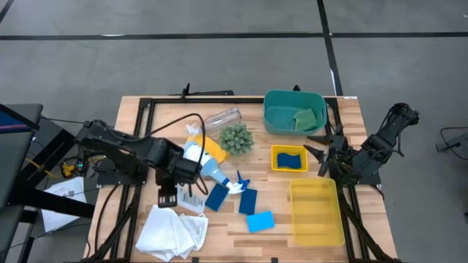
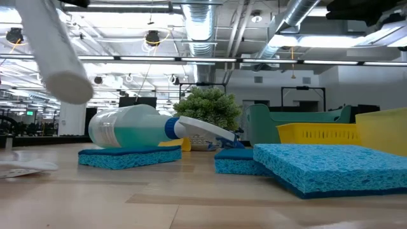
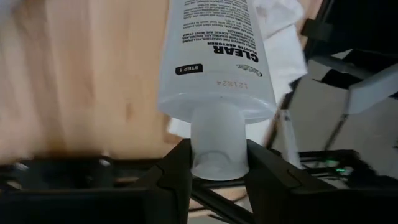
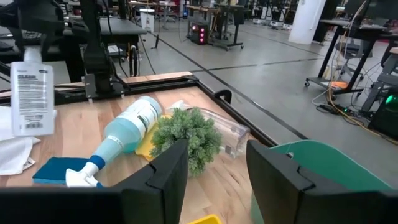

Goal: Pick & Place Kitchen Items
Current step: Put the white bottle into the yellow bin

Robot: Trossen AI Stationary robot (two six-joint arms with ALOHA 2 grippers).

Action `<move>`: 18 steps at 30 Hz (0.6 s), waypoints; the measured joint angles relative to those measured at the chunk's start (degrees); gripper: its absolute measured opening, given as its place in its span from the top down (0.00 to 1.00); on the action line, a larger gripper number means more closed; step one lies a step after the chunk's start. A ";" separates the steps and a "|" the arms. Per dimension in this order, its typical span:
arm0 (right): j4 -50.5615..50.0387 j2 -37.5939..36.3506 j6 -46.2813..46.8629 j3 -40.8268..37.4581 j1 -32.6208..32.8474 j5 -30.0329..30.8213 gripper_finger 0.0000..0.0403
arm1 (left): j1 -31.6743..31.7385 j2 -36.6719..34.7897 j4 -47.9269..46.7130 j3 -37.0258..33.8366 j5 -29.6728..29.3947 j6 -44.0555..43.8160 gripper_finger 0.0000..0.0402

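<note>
My left gripper (image 1: 179, 191) is shut on a white translucent bottle with a printed label (image 3: 214, 56), held above the table near the white cloth (image 1: 172, 230); the bottle also shows in the low view (image 2: 57, 57) and the right wrist view (image 4: 31, 93). The clear spray bottle with blue trigger (image 1: 210, 166) lies on its side across a yellow sponge (image 1: 212, 148) and a blue sponge (image 1: 217, 196). Two more blue sponges (image 1: 248, 201) (image 1: 259, 220) lie flat nearby. The clear cup (image 1: 223, 117) lies on its side. My right gripper (image 1: 322, 150) is open and empty at the table's right. My left gripper pinches the bottle's cap (image 3: 217, 149) between its two fingers (image 3: 177, 177), one on each side. The fingers come from above, pointing down. The bottle hangs below them, somewhat tilted, its bottom end (image 2: 67, 86) clear of the table.
The spiky plant ball (image 1: 235, 137) sits mid-table. A teal bin (image 1: 295, 98) holds a green sponge (image 1: 306, 117). A small yellow bin (image 1: 275, 158) holds a blue sponge. A larger yellow bin (image 1: 316, 212) stands at the near right. A black frame rims the table.
</note>
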 joint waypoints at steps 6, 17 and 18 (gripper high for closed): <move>2.39 -1.58 -3.52 0.04 0.00 0.23 0.62 | -3.05 -0.02 -0.01 -3.67 5.28 -6.89 0.73; 8.74 -1.98 -11.84 0.04 -0.02 0.21 0.62 | 2.83 -0.02 -0.03 -13.45 10.13 -7.89 0.73; 9.01 -1.98 -12.35 0.04 -0.02 0.07 0.62 | 3.87 -0.02 -0.04 -13.64 10.15 -6.96 0.73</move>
